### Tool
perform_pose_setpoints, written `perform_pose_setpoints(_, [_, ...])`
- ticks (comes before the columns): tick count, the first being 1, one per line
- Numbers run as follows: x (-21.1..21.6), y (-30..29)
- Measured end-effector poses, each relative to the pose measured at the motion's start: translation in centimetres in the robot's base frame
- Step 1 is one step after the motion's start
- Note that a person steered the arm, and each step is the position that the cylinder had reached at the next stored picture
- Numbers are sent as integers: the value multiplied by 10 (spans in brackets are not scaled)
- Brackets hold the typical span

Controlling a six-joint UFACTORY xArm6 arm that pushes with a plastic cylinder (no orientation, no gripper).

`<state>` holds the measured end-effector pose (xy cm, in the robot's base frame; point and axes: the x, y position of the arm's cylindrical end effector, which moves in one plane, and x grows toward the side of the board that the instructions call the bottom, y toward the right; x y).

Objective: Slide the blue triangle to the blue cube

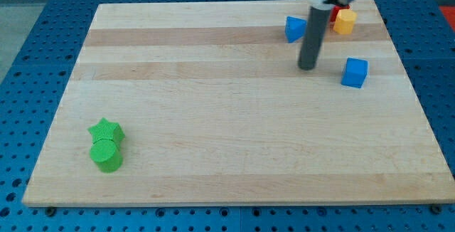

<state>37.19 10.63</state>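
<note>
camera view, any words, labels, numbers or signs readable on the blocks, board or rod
None: no readable text anywhere.
The blue triangle, blue cube, yellow block, the partly hidden red block, green star, green cylinder and wooden board are unmarked.
My tip carries no label.

Bright, even overhead light; soft short shadows under blocks and the rod. Mild sheen on the wooden board (234, 125). Slightly soft focus, low resolution, no visible edge distortion.

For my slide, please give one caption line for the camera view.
My tip rests between the blue triangle and the blue cube, touching neither.
</note>
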Motion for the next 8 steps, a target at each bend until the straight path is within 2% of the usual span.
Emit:
perform_pose_setpoints(1, [-26,-43])
perform_pose_setpoints(3, [-114,-51])
perform_pose_setpoints(5, [-121,-15])
perform_pose_setpoints(8, [-80,-6])
